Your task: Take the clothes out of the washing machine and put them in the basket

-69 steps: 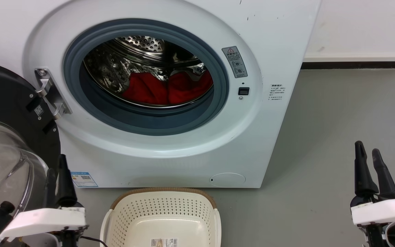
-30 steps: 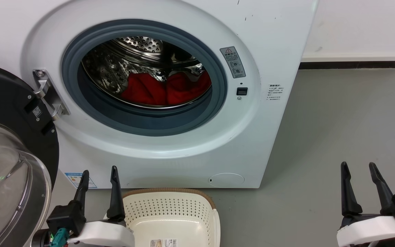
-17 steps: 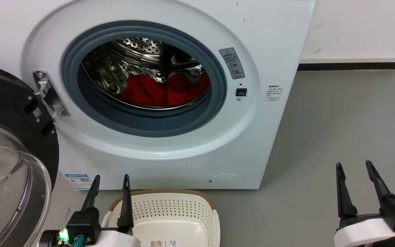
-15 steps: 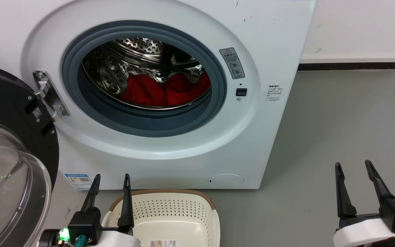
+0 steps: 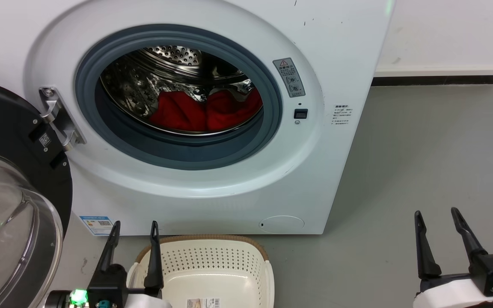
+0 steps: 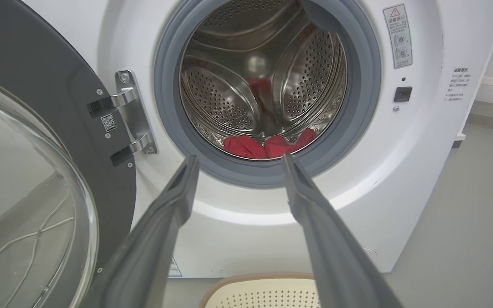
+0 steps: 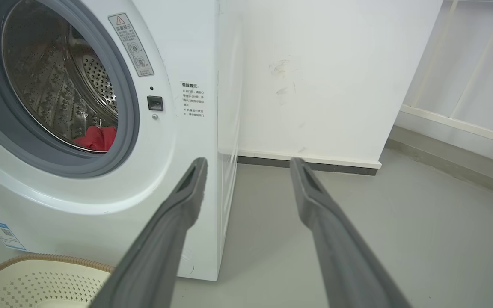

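Left gripper (image 5: 135,223): shifted from door (image 5: 11,128) side to basket (image 5: 203,236) rim, fingers (image 5: 154,256) parted, empty. Right gripper (image 5: 436,211): lowered, parted, empty. Clothes (image 5: 206,113): unmoved in washing machine (image 5: 212,188); extraction pending.

Grey floor (image 5: 422,145), white wall (image 7: 323,72), dark skirting (image 5: 435,80), railing (image 7: 464,85)

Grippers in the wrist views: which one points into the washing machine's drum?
The left gripper: its open fingers frame the red clothes in the drum. The right gripper aims past the washing machine at floor and wall.
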